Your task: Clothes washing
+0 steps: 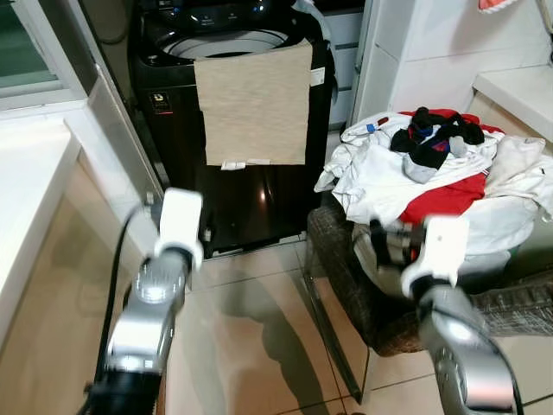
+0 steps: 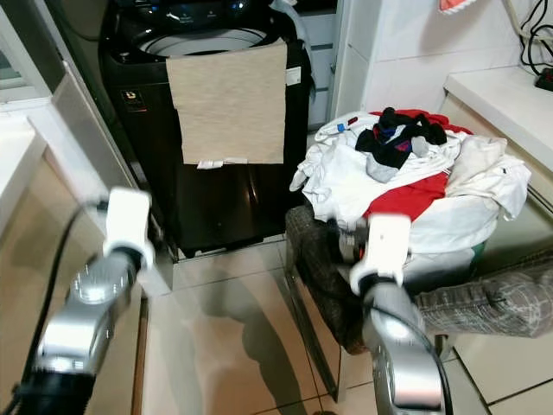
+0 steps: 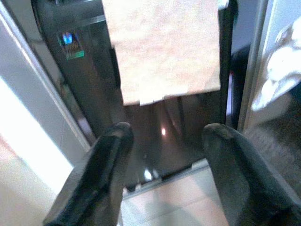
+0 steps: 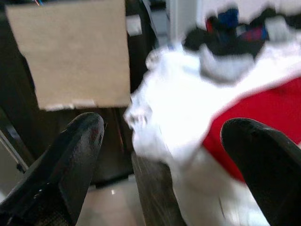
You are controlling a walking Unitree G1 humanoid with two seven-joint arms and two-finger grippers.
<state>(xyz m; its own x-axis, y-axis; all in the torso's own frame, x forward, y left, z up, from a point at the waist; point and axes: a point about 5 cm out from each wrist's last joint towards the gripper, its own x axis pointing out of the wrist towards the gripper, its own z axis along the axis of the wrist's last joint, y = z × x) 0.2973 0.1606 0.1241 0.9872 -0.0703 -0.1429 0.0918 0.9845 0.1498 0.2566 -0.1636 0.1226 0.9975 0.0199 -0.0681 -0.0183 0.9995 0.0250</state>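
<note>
Heaped laundry pile of white, red and dark soft garments: sits on a dark fabric-covered chair standing on the tiled floor, just right of a black top-loading washing machine. White shirts spill over the chair's near-left edge; black-and-grey socks lie at the crest; a red cloth shows beneath them.

Handling, judged: light, limp, non-fragile; pieces likely tangle and drag neighbours along. Best taken by a bunched fold at the top or the overhanging white edge, one item at a time.

Washing machine: lid up, drum rim visible; a beige rectangular cloth hangs over its front edge. Small sticker at the front's upper-left corner and a tag on the cloth hem, neither legible.

Right gripper: fingers spread wide, nothing held, near the chair's near-left edge. Left gripper: fingers parted, nothing held, facing the machine's front.
</note>
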